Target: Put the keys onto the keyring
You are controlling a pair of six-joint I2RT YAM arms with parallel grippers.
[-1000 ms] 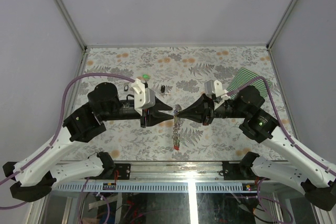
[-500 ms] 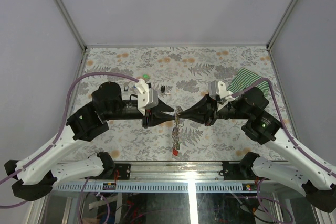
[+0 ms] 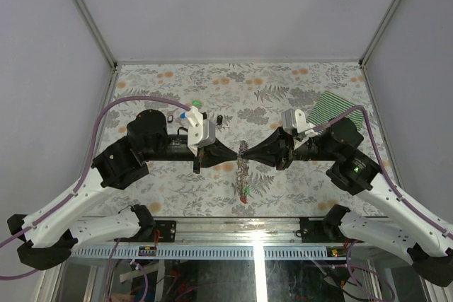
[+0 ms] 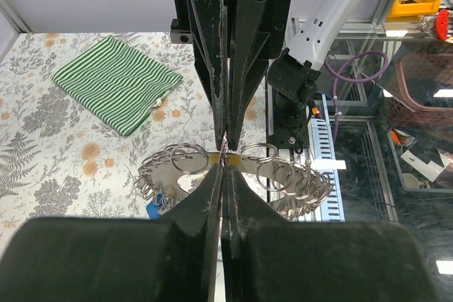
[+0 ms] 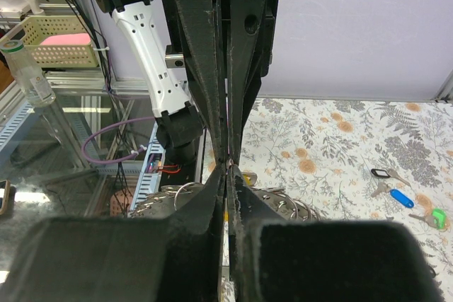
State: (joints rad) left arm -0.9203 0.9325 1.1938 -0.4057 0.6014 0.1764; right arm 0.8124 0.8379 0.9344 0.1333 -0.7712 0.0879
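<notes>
Left gripper (image 3: 234,152) and right gripper (image 3: 245,151) meet tip to tip above the floral-patterned table (image 3: 283,90). Both are pinched tight on the large flat silver metal keyring (image 3: 242,171), which hangs edge-on between them, off the table. A small black-headed key (image 5: 380,172), blue-headed key (image 5: 401,197) and green-headed key (image 5: 434,215) lie loose on the table.

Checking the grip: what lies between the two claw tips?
The keyring, pinched by the left claw and the right claw; the left wrist view shows it.
</notes>
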